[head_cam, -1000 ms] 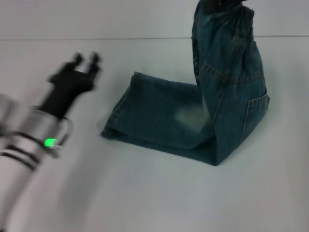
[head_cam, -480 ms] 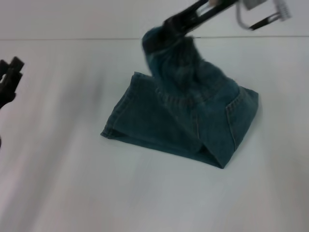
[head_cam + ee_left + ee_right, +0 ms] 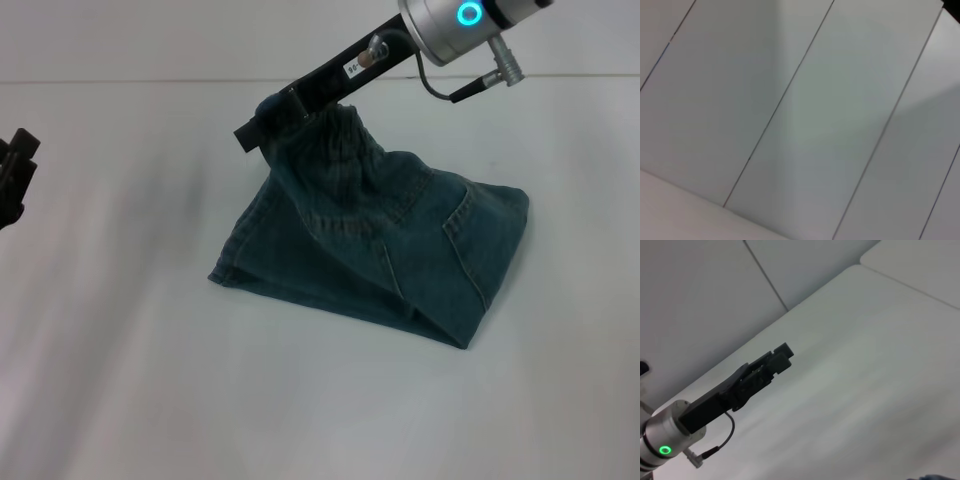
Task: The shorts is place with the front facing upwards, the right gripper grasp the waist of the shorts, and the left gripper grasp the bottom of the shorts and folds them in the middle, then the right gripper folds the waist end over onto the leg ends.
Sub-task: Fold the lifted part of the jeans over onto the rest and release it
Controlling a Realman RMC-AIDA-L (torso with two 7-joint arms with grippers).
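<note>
Your right claw [image 3: 262, 127] pinched the shorts' [image 3: 380, 240] gathered waist [image 3: 330, 135], soft limp denim draping below it toward the leg ends [image 3: 240, 245].

The shorts [image 3: 380, 250] are blue denim, lying mid-frame on the white table, already folded lengthwise. The ruched waist [image 3: 325, 130] is lifted at upper centre, bunched, and draped toward the leg ends [image 3: 245, 240], whose stitched hems lie flat at centre left. A back pocket faces up at the right.
</note>
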